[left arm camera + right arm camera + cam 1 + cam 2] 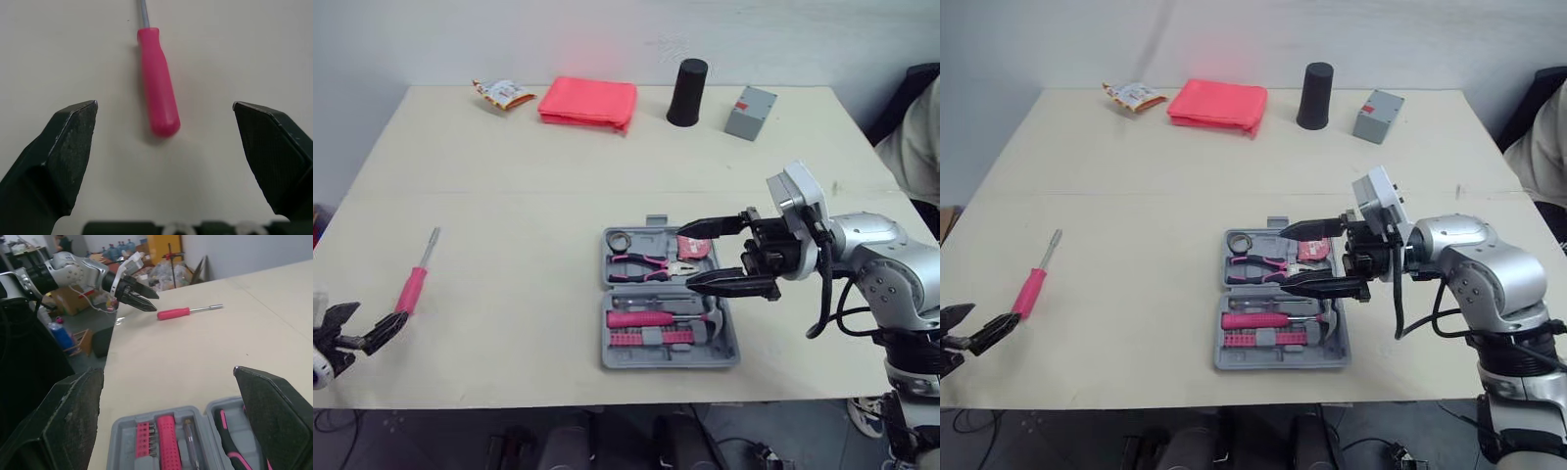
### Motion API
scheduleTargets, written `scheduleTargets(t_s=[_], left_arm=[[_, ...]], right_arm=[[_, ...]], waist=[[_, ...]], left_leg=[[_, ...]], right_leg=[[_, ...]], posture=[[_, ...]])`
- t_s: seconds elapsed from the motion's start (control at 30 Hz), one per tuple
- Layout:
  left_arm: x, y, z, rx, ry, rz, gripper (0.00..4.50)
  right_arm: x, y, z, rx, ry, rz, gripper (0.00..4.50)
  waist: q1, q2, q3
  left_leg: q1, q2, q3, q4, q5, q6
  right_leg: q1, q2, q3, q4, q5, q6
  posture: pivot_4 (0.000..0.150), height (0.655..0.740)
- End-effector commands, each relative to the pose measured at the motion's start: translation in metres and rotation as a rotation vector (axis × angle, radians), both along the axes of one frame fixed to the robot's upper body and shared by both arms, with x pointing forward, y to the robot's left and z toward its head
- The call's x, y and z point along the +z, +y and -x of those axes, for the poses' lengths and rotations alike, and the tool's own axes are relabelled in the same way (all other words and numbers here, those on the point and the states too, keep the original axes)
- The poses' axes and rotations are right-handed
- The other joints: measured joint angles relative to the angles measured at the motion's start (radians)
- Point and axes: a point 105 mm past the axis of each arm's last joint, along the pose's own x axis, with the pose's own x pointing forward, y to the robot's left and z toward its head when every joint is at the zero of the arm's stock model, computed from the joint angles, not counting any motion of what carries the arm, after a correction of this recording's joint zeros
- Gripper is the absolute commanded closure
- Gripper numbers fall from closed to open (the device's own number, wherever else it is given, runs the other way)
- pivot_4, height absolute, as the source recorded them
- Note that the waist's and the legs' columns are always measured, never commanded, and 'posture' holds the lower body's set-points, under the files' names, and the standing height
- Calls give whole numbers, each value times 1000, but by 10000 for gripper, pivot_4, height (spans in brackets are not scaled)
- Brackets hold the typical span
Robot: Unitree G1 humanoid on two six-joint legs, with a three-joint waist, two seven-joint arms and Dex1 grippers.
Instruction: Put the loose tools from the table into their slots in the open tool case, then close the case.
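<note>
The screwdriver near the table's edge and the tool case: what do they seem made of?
The screwdriver: glossy pink handle, likely plastic; thin silvery shaft with a sheen, likely metal. The tool case: matte grey shell with moulded slots, probably plastic.

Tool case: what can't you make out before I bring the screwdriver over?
1. Right side of the tool case: head views, covered by the right gripper.
2. A free slot for the screwdriver: too small to tell in head views; right wrist view cuts the case off at its edge.
3. Screwdriver tip: left wrist view, shaft runs off the edge.
</note>
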Motion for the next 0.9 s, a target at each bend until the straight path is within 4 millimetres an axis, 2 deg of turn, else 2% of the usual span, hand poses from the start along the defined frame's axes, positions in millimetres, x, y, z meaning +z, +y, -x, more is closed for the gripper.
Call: scheduleTargets(t_s=[0.03, 0.07, 0.17, 0.23, 0.4, 0.47, 0.57, 0.67, 0.77, 0.87, 0.9], left_arm=[[-5, -2, -21, -43, 13, 55, 0], [-5, -1, -25, -42, 12, 62, 0], [-5, -4, -37, -60, -5, 70, 7320], [-10, -4, -39, -57, 24, 66, 14912], [-21, -4, -39, -58, 103, 26, 38401], [-19, -5, -40, -74, 99, -3, 44643], [3, -24, -47, -153, 29, -18, 44880], [26, -58, -49, -302, -22, -68, 44880], [36, -88, -47, -412, -19, -69, 44880], [34, -83, -46, -376, 2, -87, 44880], [35, -76, -47, -335, -1, -66, 41011]], right_arm=[[6, -3, 11, -21, -43, -5, 716], [5, -3, 12, -26, -42, -4, 716], [5, -7, 14, -59, -47, 1, 0], [6, -9, 14, -73, -51, 4, 0], [8, -10, 16, -90, -53, -2, 0], [8, -10, 16, -94, -55, 0, 0], [8, -11, 16, -99, -57, 4, 0], [7, -13, 16, -102, -52, 12, 0], [5, -15, 18, -105, -44, 23, 0], [4, -16, 19, -114, -43, 24, 0], [4, -16, 19, -117, -42, 23, 0]], waist=[[-6, 0, 0], [-10, 0, 0], [-12, 0, 0], [-11, -1, 0], [-5, -1, 0], [-4, 0, 0], [-4, 0, 0], [-2, 0, 0], [-3, 0, 0], [-8, 0, 0], [-10, 0, 0]], left_leg=[[-1, 0, 0, 0, 1, 2], [-2, 0, 1, 0, 2, 2], [-2, 2, 4, 0, 3, 0], [-2, 2, 7, 0, 3, 0], [3, 1, 14, 2, 1, 7], [4, 1, 14, 2, 2, 6], [4, 2, 14, 1, 2, 1], [4, 2, 13, 1, 2, 1], [3, 2, 13, 0, 2, -1], [3, 2, 14, 0, 4, 1], [3, 2, 16, 0, 4, 2]], right_leg=[[-2, 0, 0, 1, 0, 0], [-3, 0, 0, 2, 0, 0], [-5, 0, -6, 3, 0, 0], [-5, -2, -10, 3, 0, 0], [-3, -4, -9, 4, 2, 4], [-3, -5, -8, 5, 2, 5], [-4, -6, -9, 5, 3, 6], [-4, -6, -8, 5, 3, 5], [-4, -7, -8, 3, 4, 5], [-4, -6, -8, 3, 3, 5], [-4, -6, -8, 3, 3, 5]], posture=[[1500, 7355], [1500, 7355], [1500, 7355], [1500, 7355], [1500, 7355], [1500, 7355], [1500, 7355], [1500, 7355], [1500, 7355], [1500, 7355], [1500, 7355]])
